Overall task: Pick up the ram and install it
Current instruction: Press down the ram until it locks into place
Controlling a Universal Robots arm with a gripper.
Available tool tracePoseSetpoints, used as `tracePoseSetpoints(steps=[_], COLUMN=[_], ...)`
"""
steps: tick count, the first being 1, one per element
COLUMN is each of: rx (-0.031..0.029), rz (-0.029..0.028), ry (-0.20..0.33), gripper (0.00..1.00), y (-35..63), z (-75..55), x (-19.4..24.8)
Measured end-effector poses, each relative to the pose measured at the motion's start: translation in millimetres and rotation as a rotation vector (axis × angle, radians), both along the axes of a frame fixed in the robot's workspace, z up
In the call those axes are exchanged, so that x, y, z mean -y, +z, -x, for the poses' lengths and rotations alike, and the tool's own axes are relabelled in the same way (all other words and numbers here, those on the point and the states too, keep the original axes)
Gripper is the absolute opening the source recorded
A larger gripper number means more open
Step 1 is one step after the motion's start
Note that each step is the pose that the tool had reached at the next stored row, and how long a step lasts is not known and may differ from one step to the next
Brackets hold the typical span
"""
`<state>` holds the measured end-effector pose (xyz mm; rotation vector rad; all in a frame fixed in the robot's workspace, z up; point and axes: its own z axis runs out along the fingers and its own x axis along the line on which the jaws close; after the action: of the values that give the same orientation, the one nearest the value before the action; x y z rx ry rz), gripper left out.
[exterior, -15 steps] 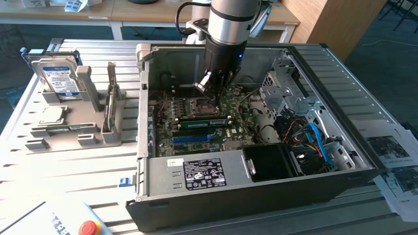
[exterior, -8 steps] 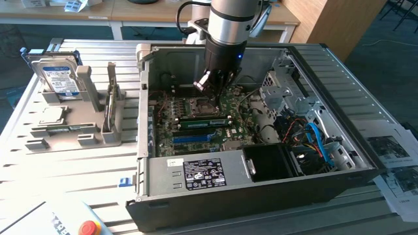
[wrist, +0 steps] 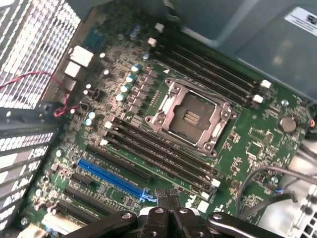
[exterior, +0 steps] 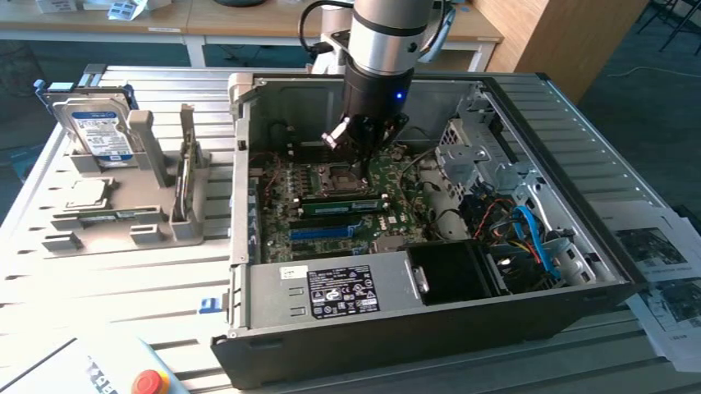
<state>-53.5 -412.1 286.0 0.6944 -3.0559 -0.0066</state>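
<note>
An open computer case (exterior: 438,271) sits on a slatted metal worktop (exterior: 131,279), wooden desks behind. The gripper (wrist: 168,198) hangs over the motherboard (wrist: 257,144), fingers (wrist: 162,197) shut, empty; the ram (exterior: 341,203) lies slotted below.

Robot arm (exterior: 383,37): round silver-grey metal tube w/ a black band near the top and a thin dark ring lower down. Below that, a black cylindrical wrist section w/ a small blue light glowing on its side. Black cables loop off the tube at left and right, upper part. On the left side of the black section, a small pale, whitish-pink block sticks out at an angle.

Gripper (wrist: 168,198): black metal, 2 slim dark fingers w/ ribbed tips. Behind them, glossy black curved linkage bars fan out to each side, fixed w/ at least 4 round silver screw heads that catch the light.
</note>
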Motion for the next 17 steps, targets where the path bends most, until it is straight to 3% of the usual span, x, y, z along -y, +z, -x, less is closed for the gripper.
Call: tracePoseSetpoints(steps=[8,17], rx=[0.0013,0.0028], rz=[0.0000,0.0000], ry=[-0.114,-0.204], gripper=[0.10,0.10], y=[0.0,0.0], z=[0.0,0.0], x=[0.0,0.0])
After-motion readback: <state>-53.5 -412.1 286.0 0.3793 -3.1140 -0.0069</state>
